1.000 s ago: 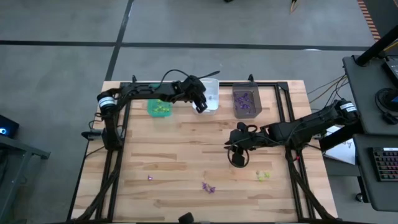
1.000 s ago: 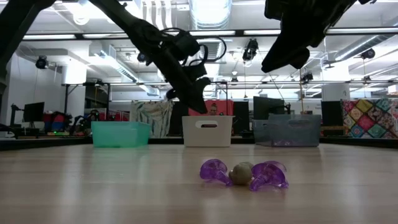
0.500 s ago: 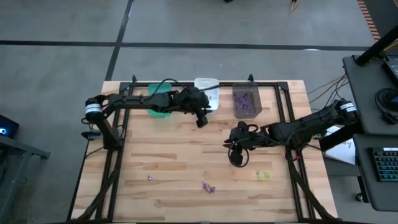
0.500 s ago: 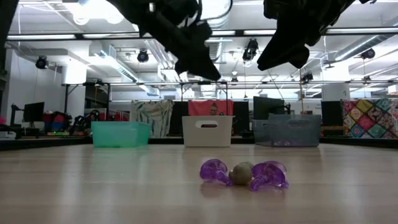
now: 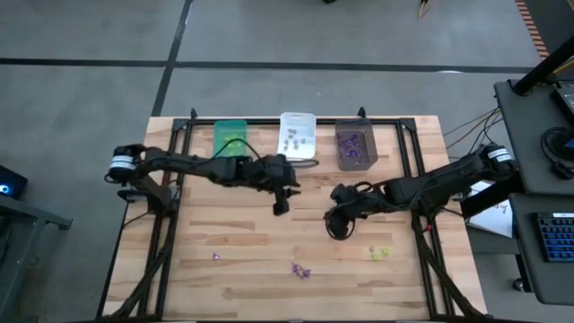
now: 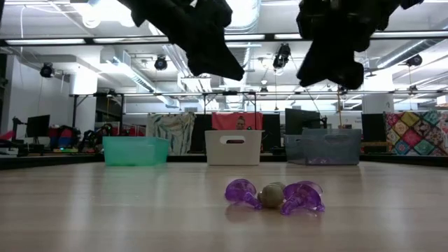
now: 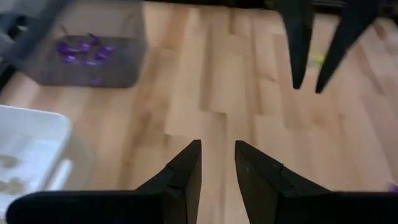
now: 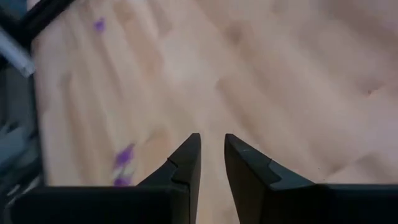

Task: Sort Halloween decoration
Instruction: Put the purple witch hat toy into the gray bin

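Both hands hover mid-table, left hand (image 5: 281, 205) and right hand (image 5: 334, 226) narrow and empty, while light, stiff, spiky Halloween decoration (image 5: 300, 269) near the front edge wants pinching across its body.

Left arm stretched from left edge toward worktop centre, left tool (image 5: 280, 205) hanging above bare wood, fingers (image 7: 186, 171) parted by narrow gap, nothing between. Right arm reached in from right edge, right tool (image 5: 333, 227) near centre, fingers (image 8: 186, 163) slightly apart, empty.
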Controlling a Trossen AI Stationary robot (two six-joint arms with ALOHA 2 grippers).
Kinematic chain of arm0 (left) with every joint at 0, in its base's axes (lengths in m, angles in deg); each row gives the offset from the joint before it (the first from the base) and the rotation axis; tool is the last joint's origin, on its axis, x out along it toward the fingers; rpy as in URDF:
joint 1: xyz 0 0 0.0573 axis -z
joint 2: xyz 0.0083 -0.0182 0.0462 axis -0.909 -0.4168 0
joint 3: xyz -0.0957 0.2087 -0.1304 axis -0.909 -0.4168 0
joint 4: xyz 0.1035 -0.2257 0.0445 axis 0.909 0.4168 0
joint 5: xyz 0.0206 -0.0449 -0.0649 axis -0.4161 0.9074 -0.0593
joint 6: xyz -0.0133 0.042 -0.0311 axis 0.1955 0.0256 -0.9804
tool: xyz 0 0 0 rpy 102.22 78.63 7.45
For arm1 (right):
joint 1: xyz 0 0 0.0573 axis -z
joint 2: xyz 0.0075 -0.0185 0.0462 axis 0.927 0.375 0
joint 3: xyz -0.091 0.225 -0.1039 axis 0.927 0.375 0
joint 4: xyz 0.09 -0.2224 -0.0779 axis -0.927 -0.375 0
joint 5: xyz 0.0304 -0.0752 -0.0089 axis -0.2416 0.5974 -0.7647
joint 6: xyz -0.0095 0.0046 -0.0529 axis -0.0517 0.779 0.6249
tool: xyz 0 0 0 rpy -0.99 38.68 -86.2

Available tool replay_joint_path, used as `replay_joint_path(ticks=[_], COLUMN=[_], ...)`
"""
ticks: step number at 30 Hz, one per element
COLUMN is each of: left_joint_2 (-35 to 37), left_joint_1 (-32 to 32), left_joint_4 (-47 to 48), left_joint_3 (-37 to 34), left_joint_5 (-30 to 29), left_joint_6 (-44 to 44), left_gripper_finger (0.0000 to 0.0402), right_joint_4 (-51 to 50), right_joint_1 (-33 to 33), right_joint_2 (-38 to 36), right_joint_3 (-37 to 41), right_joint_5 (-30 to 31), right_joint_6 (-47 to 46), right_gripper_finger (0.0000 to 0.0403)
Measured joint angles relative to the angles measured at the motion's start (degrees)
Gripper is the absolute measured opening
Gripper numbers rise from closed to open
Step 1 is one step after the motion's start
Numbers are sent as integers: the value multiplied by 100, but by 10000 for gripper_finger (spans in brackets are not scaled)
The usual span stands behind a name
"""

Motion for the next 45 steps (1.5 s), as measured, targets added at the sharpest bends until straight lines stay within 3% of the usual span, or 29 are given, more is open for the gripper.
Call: replay_joint_path(ticks=[9,14,23,28,34,45], left_joint_2=[223,251,255,255,255,255], left_joint_1=[618,925,1362,1651,2086,3009], left_joint_4=[479,840,1233,1273,1245,650], left_joint_3=[-168,-168,-168,-168,-168,-168], left_joint_5=[-8,-4,-7,-15,-279,-511], left_joint_6=[-204,-247,-583,-809,-1004,-1403], left_gripper_finger=[79,79,79,79,79,79], right_joint_4=[-55,-84,-591,-593,-401,1317], right_joint_1=[-61,-218,-795,-1084,-1367,-1825], right_joint_2=[720,1142,1646,1935,2340,3044], right_joint_3=[-1,-226,-1022,-1296,-1422,-1329], right_joint_5=[-1833,-2205,-2111,-1485,-795,-76], right_joint_6=[-815,-822,1323,2107,2439,2730], right_gripper_finger=[59,59,59,59,59,59])
